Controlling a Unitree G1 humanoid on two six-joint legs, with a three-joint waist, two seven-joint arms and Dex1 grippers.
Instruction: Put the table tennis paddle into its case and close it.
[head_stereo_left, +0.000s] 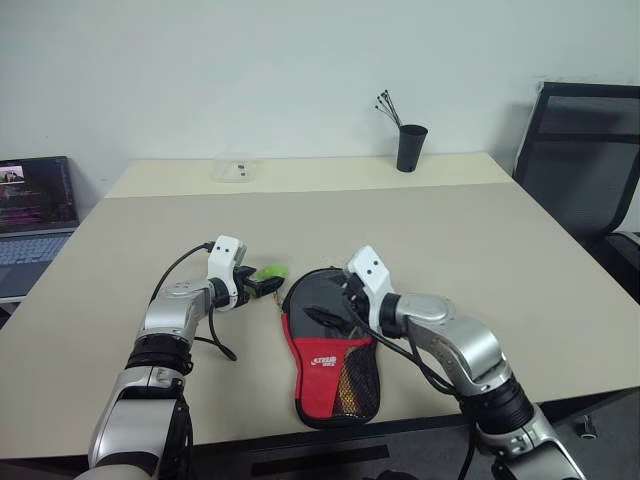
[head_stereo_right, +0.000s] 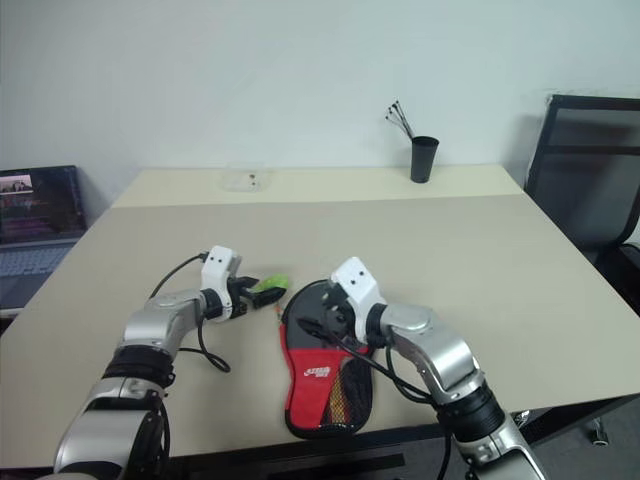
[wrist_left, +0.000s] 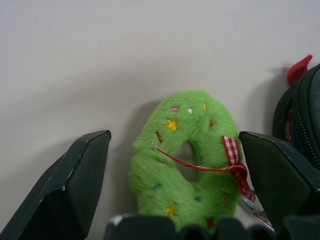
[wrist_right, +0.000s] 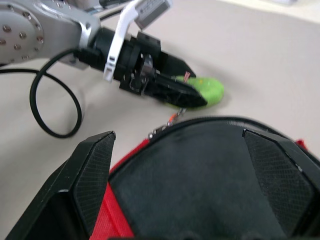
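Your left gripper (head_stereo_left: 268, 285) stood wide open on the table (head_stereo_left: 480, 240), its fingers (wrist_left: 75, 180) flanking a green plush ring (wrist_left: 187, 155) with a red gingham bow, gripping nothing. The ring lay at the case's ten o'clock, just beside the zip edge.

The case (head_stereo_left: 330, 350) lay flat near the front edge, long axis running twelve to six, round black end at twelve, red panel and mesh pocket at six. You could not tell whether the paddle was inside.

Your right gripper (head_stereo_left: 330, 310) hovered over the round end, jaws fully spread, holding nothing.

At one o'clock, far back, a black cup (head_stereo_left: 411, 148) held thin black sticks.
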